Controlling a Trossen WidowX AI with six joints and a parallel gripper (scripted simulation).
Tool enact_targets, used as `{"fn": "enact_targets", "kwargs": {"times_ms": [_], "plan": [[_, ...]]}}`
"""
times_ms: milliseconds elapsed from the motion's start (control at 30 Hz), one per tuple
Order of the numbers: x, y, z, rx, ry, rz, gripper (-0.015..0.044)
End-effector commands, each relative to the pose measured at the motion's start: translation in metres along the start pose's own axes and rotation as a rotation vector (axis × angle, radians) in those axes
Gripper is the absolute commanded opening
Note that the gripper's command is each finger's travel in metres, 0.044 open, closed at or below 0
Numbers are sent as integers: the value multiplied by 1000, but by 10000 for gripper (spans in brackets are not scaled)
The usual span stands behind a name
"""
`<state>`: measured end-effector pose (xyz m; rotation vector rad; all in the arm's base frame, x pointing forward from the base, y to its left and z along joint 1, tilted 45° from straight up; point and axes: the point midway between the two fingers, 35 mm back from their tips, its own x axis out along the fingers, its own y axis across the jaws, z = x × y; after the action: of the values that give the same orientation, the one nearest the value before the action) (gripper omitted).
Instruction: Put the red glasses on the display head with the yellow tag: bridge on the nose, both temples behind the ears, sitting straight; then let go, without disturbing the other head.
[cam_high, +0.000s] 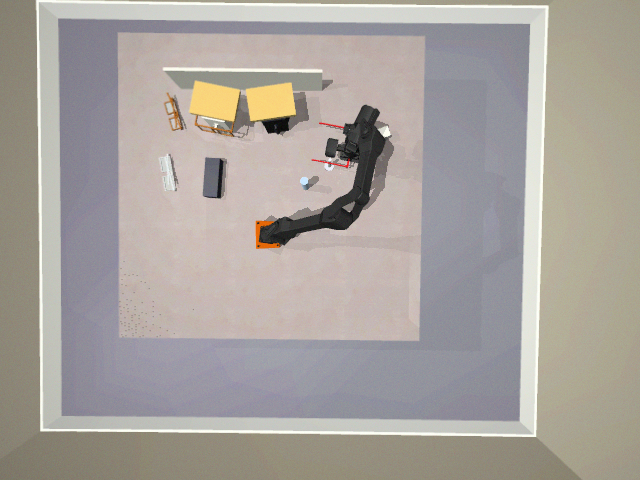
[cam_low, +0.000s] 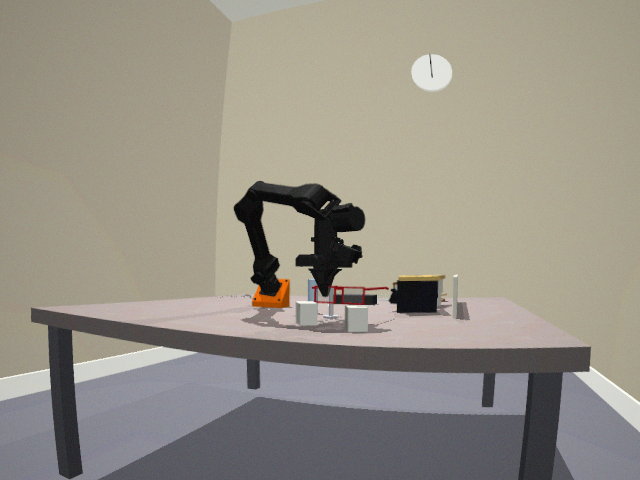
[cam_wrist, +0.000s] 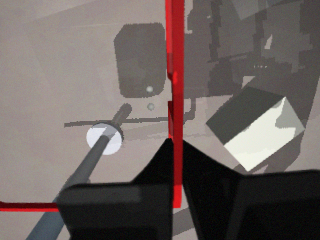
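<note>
My gripper (cam_low: 324, 294) (cam_wrist: 173, 143) is shut on the front frame of the red glasses (cam_high: 333, 125) (cam_wrist: 178, 100) and holds them above the table, near a white block. Both temples are open and point left in the top view, toward the heads' side. One temple passes close by a thin post on a white disc; contact cannot be told. The black head (cam_high: 276, 125) and the white head (cam_high: 207, 120) stand at the back, largely hidden under yellow-topped boxes. Orange glasses show at the white head. I cannot tell which head carries the yellow tag.
White blocks (cam_low: 306, 313) (cam_low: 356, 318) (cam_wrist: 267, 135) stand near the gripper. A pale blue cylinder (cam_high: 304, 182) stands left of the arm. A grey panel (cam_high: 305, 80) is behind the heads. A dark box (cam_high: 212, 177), loose orange glasses and white glasses lie at the left.
</note>
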<state>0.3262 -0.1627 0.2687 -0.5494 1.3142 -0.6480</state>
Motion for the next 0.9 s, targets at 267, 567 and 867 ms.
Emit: {"fn": "enact_targets", "kwargs": {"times_ms": [267,567,867], "plan": [[-37,2,-3,-9,4,8,0],[-58,6,-6,-28,4,10,0],[-56,72,5,-335,-3,50,0]]}}
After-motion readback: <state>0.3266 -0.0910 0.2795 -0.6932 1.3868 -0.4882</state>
